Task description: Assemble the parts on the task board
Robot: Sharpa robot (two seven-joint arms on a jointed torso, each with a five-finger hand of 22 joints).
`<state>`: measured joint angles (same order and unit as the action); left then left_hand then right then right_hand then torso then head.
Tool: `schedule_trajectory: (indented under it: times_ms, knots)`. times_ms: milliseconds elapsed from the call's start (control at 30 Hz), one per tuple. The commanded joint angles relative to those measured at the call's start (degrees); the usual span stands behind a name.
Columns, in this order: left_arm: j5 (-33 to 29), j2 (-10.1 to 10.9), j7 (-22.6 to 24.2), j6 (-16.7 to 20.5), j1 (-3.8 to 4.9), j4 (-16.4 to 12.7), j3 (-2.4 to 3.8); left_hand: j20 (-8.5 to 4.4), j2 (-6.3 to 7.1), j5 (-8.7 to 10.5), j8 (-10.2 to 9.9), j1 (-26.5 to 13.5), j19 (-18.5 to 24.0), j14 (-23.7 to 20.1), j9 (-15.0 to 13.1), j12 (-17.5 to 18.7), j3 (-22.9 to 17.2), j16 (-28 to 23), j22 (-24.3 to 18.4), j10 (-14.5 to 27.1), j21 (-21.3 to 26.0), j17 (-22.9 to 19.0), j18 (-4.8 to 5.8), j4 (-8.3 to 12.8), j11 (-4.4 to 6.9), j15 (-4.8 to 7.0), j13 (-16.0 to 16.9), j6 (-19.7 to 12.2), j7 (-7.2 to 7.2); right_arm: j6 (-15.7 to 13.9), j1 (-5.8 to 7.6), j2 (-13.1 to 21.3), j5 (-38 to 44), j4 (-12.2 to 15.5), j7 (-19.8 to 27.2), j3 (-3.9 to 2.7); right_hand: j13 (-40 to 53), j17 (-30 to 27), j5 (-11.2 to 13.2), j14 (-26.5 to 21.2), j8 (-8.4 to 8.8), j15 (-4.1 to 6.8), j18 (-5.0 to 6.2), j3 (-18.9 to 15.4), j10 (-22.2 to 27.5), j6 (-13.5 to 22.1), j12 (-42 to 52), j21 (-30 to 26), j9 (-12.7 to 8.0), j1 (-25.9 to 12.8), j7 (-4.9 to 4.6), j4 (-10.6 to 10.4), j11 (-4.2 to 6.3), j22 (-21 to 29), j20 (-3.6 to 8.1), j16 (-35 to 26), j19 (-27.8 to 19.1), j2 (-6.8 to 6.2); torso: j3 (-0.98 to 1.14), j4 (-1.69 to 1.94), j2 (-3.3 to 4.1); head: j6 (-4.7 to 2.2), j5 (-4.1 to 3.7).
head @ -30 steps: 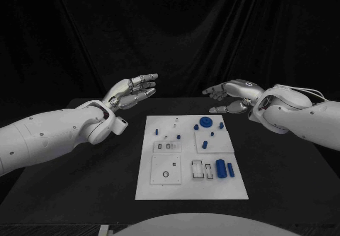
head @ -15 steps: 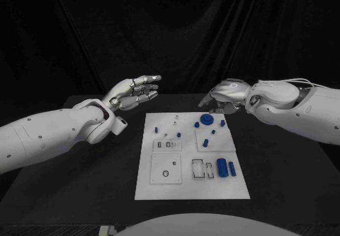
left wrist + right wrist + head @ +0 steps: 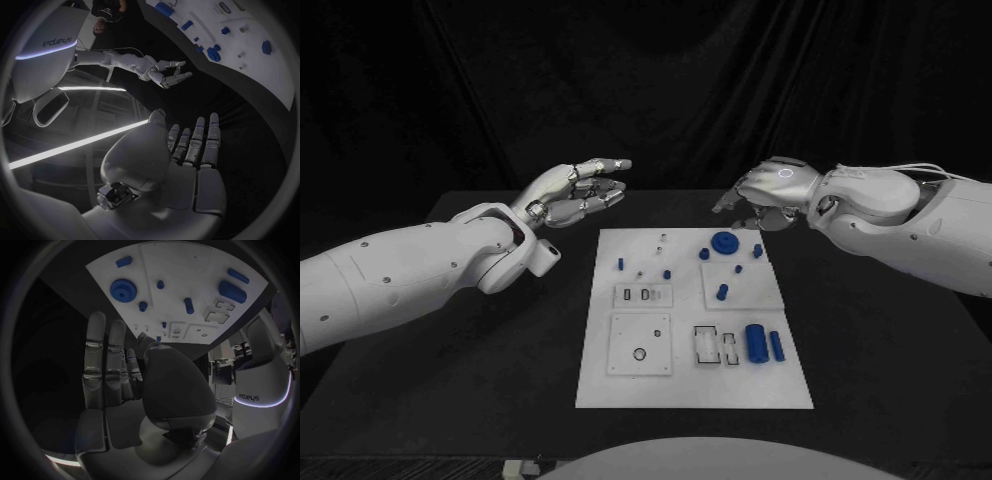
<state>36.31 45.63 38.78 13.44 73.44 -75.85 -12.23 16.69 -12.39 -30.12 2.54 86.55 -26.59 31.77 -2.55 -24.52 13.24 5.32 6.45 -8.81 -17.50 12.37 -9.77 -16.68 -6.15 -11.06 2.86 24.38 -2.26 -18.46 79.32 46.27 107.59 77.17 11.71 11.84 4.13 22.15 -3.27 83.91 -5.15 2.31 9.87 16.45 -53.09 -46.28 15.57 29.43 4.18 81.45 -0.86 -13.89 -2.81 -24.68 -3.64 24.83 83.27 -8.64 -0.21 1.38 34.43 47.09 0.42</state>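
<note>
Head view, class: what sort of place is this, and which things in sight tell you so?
Probably a robotics lab or test bench: a black table backed by dark curtains, a white task board with small blue parts, and two robot hands, left and right, above it.

Right hand [image 3: 764, 190]: fingertips visible below its own knuckles in the head view. Task board [image 3: 250, 45]: far part cut off by the left wrist circle's rim. Smallest parts [image 3: 640, 272] on the board: shapes too small to tell.
</note>
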Motion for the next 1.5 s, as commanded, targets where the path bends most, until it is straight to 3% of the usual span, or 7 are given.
schedule_trajectory:
  times_ms: [33, 233, 333, 633, 867, 1167, 1500]
  knots:
    - [0.14, -0.06, 2.39, -0.93, 0.19, -0.02, 0.08, 0.05, -0.13, -0.35, -0.01, 0.64, -0.35, 0.65, 0.00, 0.13, -0.23, 0.41, 0.04, -0.56, -0.40, 0.10, -0.14, 0.00, 0.06, -0.06, 0.03, -0.23, 0.38, -3.44, -0.26, -0.49, -0.43, -0.54, -1.18, -0.06, -0.17, 3.97, 0.20, 2.49, 0.31, 1.05, -2.59, 0.16, -1.72, -0.70, -0.97, 17.22, -0.02, 0.76, -0.01, 0.19, 0.35, -17.56, 1.11, 6.97, 1.65, -0.88, 0.00, -0.24, -0.04, 0.08, -0.04]
    - [0.14, -0.06, 2.54, -1.10, 0.19, -0.01, 0.08, 0.05, -0.15, -0.37, -0.01, 0.63, -0.42, 0.89, 0.00, 0.16, -0.25, 0.43, 0.04, -0.60, -0.43, 0.15, -0.13, 0.00, 0.08, -0.08, 0.03, -0.21, 0.40, -4.25, -1.20, -2.00, -0.60, -1.89, -0.91, -0.06, -0.30, 17.93, 0.20, 1.65, 0.83, 1.32, -4.53, 0.17, -4.27, -1.30, -3.50, 37.27, -0.04, 1.62, 0.21, -0.66, 0.70, -38.78, 1.68, 25.30, -0.25, -1.84, 0.10, -0.16, 0.01, 0.22, -0.19]
    - [0.14, -0.04, 2.57, -1.20, 0.18, 0.00, 0.08, 0.05, -0.20, -0.44, -0.01, 0.64, -0.53, 1.08, 0.00, 0.18, -0.29, 0.43, 0.03, -0.67, -0.47, 0.16, -0.11, 0.00, 0.12, -0.12, 0.03, -0.18, 0.41, -4.45, -1.93, -3.04, -0.80, -3.01, -0.62, -0.06, -0.25, 21.41, -0.68, 1.62, 0.45, 1.55, -4.95, 1.24, -5.39, -2.27, -3.90, 40.45, 0.20, 3.14, 0.24, 0.03, 0.60, -42.39, 1.43, 29.40, -0.66, -1.48, 0.08, -0.16, 0.07, 0.42, -0.11]
    - [0.14, 0.37, 2.63, -1.12, 0.18, -0.43, 0.07, 0.06, -0.22, -0.49, 0.01, 0.65, -0.60, 1.21, -0.02, 0.20, -0.31, 0.43, 0.02, -0.72, -0.49, 0.17, -0.09, -0.01, 0.15, -0.14, 0.04, -0.09, 0.40, -3.57, -3.70, -5.65, -1.67, -6.15, -0.34, -0.06, -0.26, 27.10, -0.26, 1.77, 0.65, 1.52, -5.37, 1.67, -5.49, -2.65, -5.39, 44.14, 0.39, 2.79, -0.09, 0.02, 0.49, -46.70, 1.28, 35.82, -0.89, -2.24, 0.01, -0.17, 0.06, 0.45, 0.58]
    - [0.14, 0.50, 2.66, -1.12, 0.18, -0.44, 0.07, 0.06, -0.22, -0.49, 0.01, 0.65, -0.60, 1.21, -0.02, 0.20, -0.31, 0.43, 0.02, -0.72, -0.49, 0.17, -0.09, -0.01, 0.15, -0.14, 0.04, -0.09, 0.40, -2.66, -4.53, -7.53, -2.90, -8.17, 0.09, -0.06, -0.04, 34.41, 0.48, 2.64, 0.87, 1.58, -6.15, -0.74, -5.77, -2.60, -5.83, 48.12, 0.44, 0.45, -0.22, -0.97, 0.54, -51.17, 1.35, 42.93, 0.24, -3.30, 0.04, -0.08, 0.03, 0.65, 0.04]
    - [0.14, 0.57, 2.73, -1.08, 0.18, -0.37, 0.07, 0.06, -0.23, -0.58, 0.04, 0.64, -0.69, 1.10, -0.04, 0.21, -0.33, 0.35, 0.00, -0.80, -0.52, 0.08, -0.05, -0.01, 0.19, -0.16, 0.04, 0.08, 0.35, -0.28, -5.18, -9.23, -3.30, -9.53, 0.42, -0.06, -0.08, 36.23, -0.15, 2.39, 1.01, 1.61, -6.01, -1.77, -5.24, -2.41, -6.45, 48.42, 0.37, 1.40, -0.02, -0.45, 0.59, -51.52, 1.39, 45.28, -0.03, -2.25, 0.02, -0.06, 0.06, 0.93, 0.16]
    - [0.14, 0.70, 2.72, -1.28, 0.17, -0.25, 0.07, 0.06, -0.23, -0.58, 0.04, 0.64, -0.69, 1.10, -0.04, 0.21, -0.33, 0.34, 0.00, -0.81, -0.52, 0.07, -0.04, -0.01, 0.20, -0.16, 0.04, 0.10, 0.34, 1.52, -5.51, -10.74, -3.35, -11.30, 0.68, -0.06, 0.05, 36.16, -1.86, 1.98, 0.24, 1.49, -6.06, -1.34, -5.93, -4.10, -6.54, 48.76, 0.73, 2.21, -0.63, 0.27, 0.47, -52.13, 1.26, 45.88, -0.13, -1.48, 0.02, -0.12, 0.12, 0.61, 0.16]
